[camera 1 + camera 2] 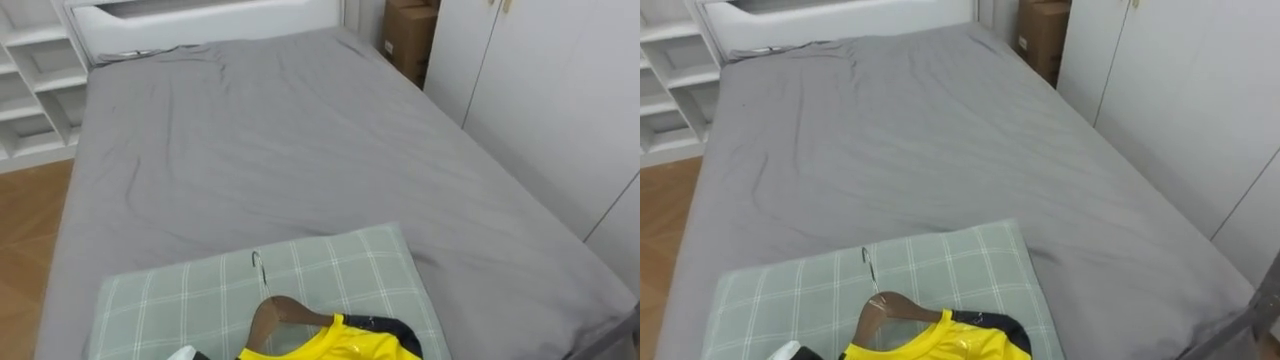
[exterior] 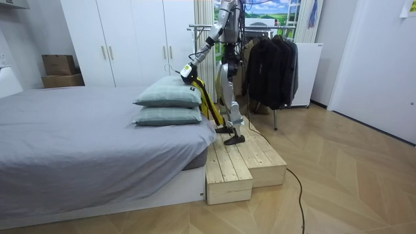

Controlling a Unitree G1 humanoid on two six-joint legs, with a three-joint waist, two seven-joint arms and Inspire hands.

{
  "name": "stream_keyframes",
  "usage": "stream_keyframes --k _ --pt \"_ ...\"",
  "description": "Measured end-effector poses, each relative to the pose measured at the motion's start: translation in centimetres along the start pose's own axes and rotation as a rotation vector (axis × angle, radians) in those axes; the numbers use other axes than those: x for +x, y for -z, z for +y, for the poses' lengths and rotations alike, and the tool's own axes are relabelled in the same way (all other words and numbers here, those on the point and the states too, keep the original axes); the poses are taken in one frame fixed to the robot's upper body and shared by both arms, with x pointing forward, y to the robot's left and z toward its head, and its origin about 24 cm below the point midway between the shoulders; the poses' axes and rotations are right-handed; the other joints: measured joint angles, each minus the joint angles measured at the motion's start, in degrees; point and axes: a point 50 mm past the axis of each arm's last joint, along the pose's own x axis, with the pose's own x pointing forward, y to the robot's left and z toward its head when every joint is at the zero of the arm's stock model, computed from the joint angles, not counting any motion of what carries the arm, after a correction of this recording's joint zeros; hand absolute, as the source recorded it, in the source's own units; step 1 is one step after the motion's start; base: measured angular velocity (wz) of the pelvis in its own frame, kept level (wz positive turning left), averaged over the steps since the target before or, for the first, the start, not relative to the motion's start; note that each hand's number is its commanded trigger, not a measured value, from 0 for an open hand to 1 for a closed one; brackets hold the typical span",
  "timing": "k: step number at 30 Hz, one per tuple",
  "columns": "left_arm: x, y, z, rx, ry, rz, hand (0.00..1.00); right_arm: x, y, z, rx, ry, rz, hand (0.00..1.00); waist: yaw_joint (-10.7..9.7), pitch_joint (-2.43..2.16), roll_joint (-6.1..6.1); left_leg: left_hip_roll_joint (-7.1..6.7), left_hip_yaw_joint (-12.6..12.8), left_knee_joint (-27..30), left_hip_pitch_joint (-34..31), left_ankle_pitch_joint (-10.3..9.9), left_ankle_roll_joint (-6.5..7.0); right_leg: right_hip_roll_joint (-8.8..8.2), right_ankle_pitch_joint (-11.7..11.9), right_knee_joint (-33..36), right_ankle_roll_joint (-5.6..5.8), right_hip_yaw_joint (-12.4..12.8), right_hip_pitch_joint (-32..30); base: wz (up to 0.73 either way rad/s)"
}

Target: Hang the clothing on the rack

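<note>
The yellow shirt (image 1: 330, 342), with dark panels at its shoulders, sat on a wooden hanger (image 1: 285, 312) whose shoulders and metal hook (image 1: 260, 270) lay on the upper checked pillow (image 1: 200, 290) at the near end of the grey bed (image 1: 300, 150). In the room view the shirt's body trailed down past the pillows' end towards the wooden platform (image 2: 240, 162) where the robot stood.

The cloth looked light, soft and limp, so it would likely sag and slide. It was better carried by the hanger than by the fabric. The hanger was stiff and probably the safest hold, taken at the neck just below the hook. That would leave the hook free for the rail of the clothes rack (image 2: 270, 62) behind the robot. The shirt might slip off a tilted hanger.

The arm judged to be the left reached to the top of the garment, and the left hand (image 2: 188, 70) was there. I could not tell whether its fingers were closed on the hanger or merely resting beside it. The lower edge of the eye views cut off most of the shirt and the hanger's ends. A pale sliver at that edge could not be identified.
</note>
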Motion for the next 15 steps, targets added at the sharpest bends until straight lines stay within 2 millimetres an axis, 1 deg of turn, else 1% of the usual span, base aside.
stream_keyframes --k 1,3,5,6,8,9,10,13,15 --pt "0.0 0.0 0.0 -0.005 0.0 -0.001 1.0 0.0 -0.1 0.0 0.003 0.001 -0.003 0.0 -0.03 -0.1 0.15 0.0 -0.08 0.01 -0.03 0.0 0.0 0.0 0.0 -0.01 0.0 -0.01 0.0 0.0" --pt "0.0 -0.3 0.2 -0.039 -0.006 -0.009 1.0 0.0 -0.3 -0.2 0.016 0.004 -0.009 0.0 -0.04 -0.15 0.33 -0.08 -0.6 0.07 -0.15 0.0 0.0 -0.01 -0.01 -0.03 0.03 -0.01 -0.04 0.04" --pt "0.0 -1.0 0.6 -0.059 -0.02 -0.041 1.0 0.0 -0.3 -0.2 0.017 0.007 -0.016 0.0 0.19 -0.12 0.43 -0.09 -0.68 0.05 -0.21 0.0 0.0 -0.01 -0.02 -0.02 0.05 0.0 -0.18 0.02" --pt "0.0 -1.5 0.9 -0.083 -0.03 -0.06 1.0 0.0 -0.5 -0.3 0.018 0.009 -0.02 0.0 0.42 -0.24 0.6 -0.09 -0.65 0.07 -0.26 0.0 0.01 0.01 -0.02 -0.01 0.04 -0.02 -0.42 0.0" --pt "-0.1 -3.1 2.0 -0.126 -0.069 -0.13 1.0 0.0 -0.6 -0.4 0.027 0.012 -0.027 0.0 1.41 -0.27 0.73 -0.14 -0.68 0.08 -0.5 0.01 0.01 0.03 0.03 -0.02 0.06 -0.13 -0.75 0.0" --pt "-0.3 -4.4 2.9 -0.17 -0.098 -0.188 1.0 0.0 -0.6 -0.4 0.027 0.013 -0.028 0.0 1.94 -0.27 0.72 -0.12 -0.74 0.07 -0.5 0.01 0.01 0.04 0.07 -0.02 0.05 -0.28 -0.71 0.04" --pt "-0.6 -5.2 3.7 -0.202 -0.123 -0.239 1.0 0.0 -0.8 -0.5 0.026 0.016 -0.036 0.0 1.96 -0.25 0.8 -0.09 -0.88 0.06 -0.31 0.01 0.01 0.07 0.08 -0.05 0.05 -0.6 -0.4 0.03" --pt "-1.0 -6.5 4.5 -0.25 -0.156 -0.305 1.0 0.0 -1.4 -0.7 0.043 0.02 -0.067 0.0 1.88 -0.41 1.12 -0.01 -0.99 0.01 0.27 0.01 0.01 0.09 0.08 -0.14 0.06 -0.7 0.19 0.0" --pt "-1.3 -7.3 5.0 -0.273 -0.166 -0.339 1.0 0.0 -1.7 -0.7 0.063 0.019 -0.078 0.0 1.78 -0.39 1.17 0.02 -1.0 0.0 0.3 0.01 0.01 0.18 0.08 -0.13 0.06 -0.67 0.21 0.0"
